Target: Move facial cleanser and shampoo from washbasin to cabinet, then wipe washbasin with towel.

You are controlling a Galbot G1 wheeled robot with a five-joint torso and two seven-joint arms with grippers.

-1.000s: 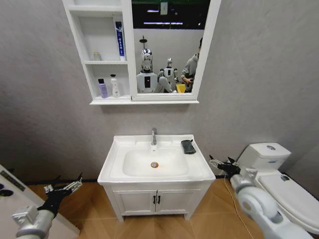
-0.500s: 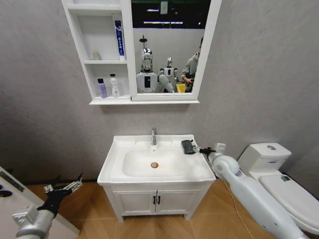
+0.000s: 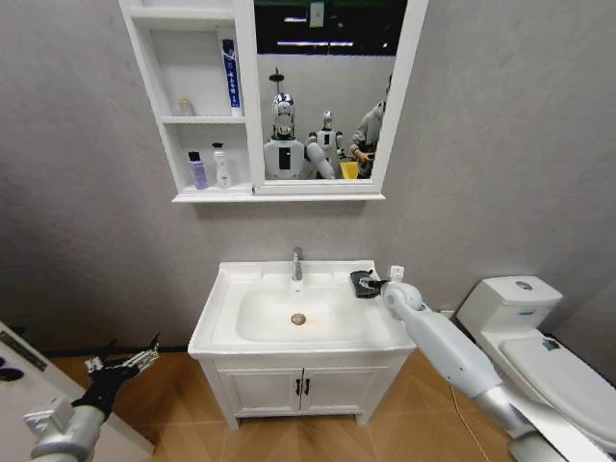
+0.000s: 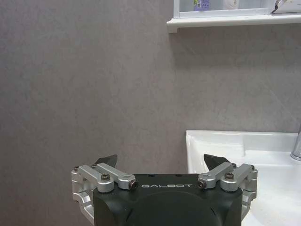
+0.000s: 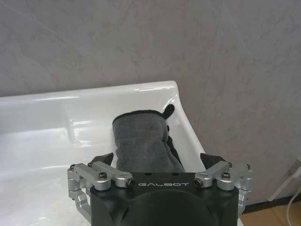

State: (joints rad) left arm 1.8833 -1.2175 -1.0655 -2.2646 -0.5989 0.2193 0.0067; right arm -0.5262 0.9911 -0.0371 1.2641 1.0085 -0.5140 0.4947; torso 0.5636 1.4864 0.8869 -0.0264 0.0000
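Right claw (image 5: 159, 165) sits just over the towel (image 5: 143, 141), fingers spread apart, one on each side of the cloth, not clamped yet. Towel lies on the back right corner of the washbasin (image 3: 223, 325), beside the tap (image 3: 297, 264).

Step in hand, judging by layout: towel pickup for the wipe. Next move calls for lowering onto the cloth and closing on it.

Left claw (image 3: 123, 366) parked well above the floor, left of the vanity, fingers apart, holding nothing.

Cabinet (image 3: 154, 72): lower shelf holds a purple bottle (image 3: 197, 170) and a white bottle (image 3: 221, 167); middle shelf a blue tube (image 3: 231, 75) and a small jar (image 3: 186, 108). Basin bowl holds nothing but the drain (image 3: 298, 319).
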